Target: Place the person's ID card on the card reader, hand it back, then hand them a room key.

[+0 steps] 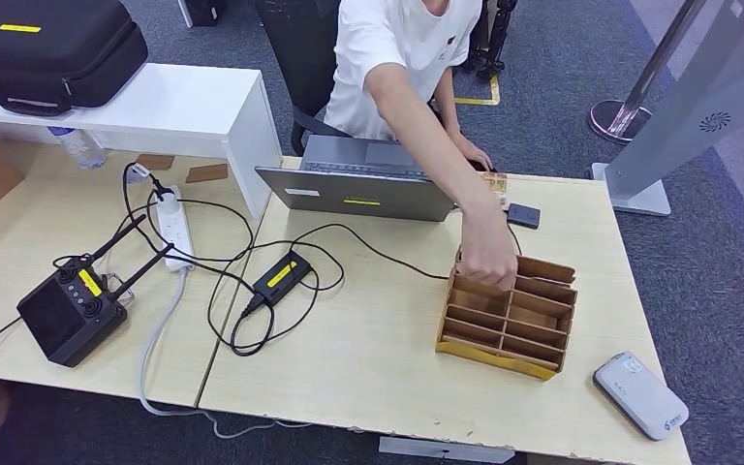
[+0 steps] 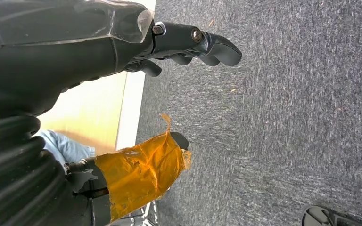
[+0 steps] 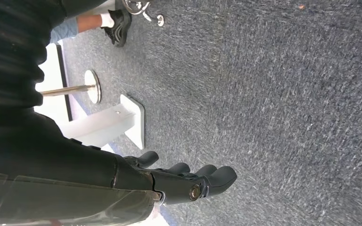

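In the head view a person in a white shirt reaches across the table, their hand at the back slots of a brown cardboard slotted box. What the person's fingers hold is hidden. A white-grey card reader lies at the table's near right corner with nothing on it. My left hand hangs over the grey carpet, its fingers loosely bent and holding nothing; its thumb is wrapped in orange tape. My right hand hangs over the carpet too, fingers stretched out and holding nothing.
A grey laptop stands at the table's far edge, with a small black device to its right. A power strip, a black adapter, looping cables and a black controller lie on the left. A stanchion base stands on the right.
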